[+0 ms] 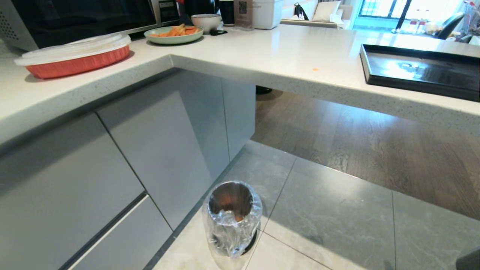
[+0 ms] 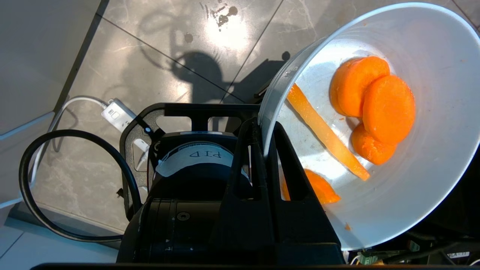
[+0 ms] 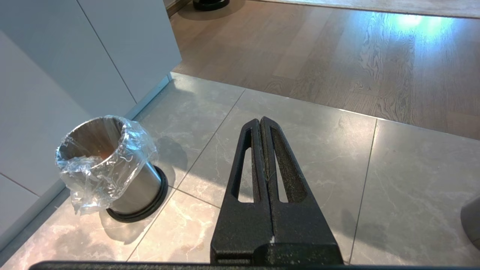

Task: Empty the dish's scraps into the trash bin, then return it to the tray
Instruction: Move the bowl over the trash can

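Glossy white ware: the dish, a small round bowl, fills the right half of the left wrist view, held roughly upright above grey floor tile. Left gripper: jaws clamped on the dish's rim, one finger inside the wall, one outside.

Contents: the scraps, namely three orange round slices lying against one another, a further orange piece by the inner finger, and one thin pale stick. All lie in the bottom; they look moist and likely to stick, so a steep tip may be needed.

Handling, by judgement: rigid, light, breakable, slick glaze. The rim is the only practical hold, and a pinch there could slip if jolted.

Trash bin: shiny steel cylinder with crinkled clear liner, lower centre of the head view, standing on tile beside the grey cabinets; something orange shows inside.

Tray: black, low-rimmed, upper right of the head view on the white counter.

Right gripper: jaws together, holding nothing, over the floor with the bin well apart.
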Controlling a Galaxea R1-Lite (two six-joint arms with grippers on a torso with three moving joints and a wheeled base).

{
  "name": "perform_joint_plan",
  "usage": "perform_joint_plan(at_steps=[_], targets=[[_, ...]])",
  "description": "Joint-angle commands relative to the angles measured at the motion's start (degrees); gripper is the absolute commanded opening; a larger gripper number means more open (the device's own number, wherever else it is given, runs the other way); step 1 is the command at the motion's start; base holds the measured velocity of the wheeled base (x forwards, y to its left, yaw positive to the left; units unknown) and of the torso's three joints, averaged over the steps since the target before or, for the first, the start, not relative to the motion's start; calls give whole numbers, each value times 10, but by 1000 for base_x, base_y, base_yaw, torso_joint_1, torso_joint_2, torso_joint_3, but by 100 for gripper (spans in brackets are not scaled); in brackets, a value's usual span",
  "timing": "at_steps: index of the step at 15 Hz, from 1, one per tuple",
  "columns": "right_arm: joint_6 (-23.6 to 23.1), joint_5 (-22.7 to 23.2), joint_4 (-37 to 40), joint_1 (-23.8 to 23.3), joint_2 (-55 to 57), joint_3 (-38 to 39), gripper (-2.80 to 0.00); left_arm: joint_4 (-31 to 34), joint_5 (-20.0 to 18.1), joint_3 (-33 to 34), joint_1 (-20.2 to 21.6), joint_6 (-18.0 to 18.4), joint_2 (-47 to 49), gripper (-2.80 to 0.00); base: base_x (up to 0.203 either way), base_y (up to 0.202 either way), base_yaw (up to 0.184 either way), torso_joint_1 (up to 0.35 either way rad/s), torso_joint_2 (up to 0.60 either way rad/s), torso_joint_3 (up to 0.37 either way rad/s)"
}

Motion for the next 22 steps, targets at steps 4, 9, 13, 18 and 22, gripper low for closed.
perform_joint_plan(at_steps=[4, 9, 13, 18, 22], targets=[[0, 0, 0, 0, 0, 0, -280, 3, 1, 2, -11, 1, -1, -280, 0, 0, 0, 0, 0, 0], [0, 0, 0, 0, 0, 0, -280, 2, 2, 1, -26, 2, -1, -280, 0, 0, 0, 3, 1, -98], [0, 0, 0, 0, 0, 0, -280, 2, 2, 1, -29, 4, -1, -280, 0, 0, 0, 3, 0, -194], [0, 0, 0, 0, 0, 0, -280, 2, 1, 1, -31, 17, -2, -280, 0, 0, 0, 4, 2, -197], [0, 0, 0, 0, 0, 0, -280, 2, 1, -2, -32, 17, -4, -280, 0, 0, 0, 5, 5, -192]])
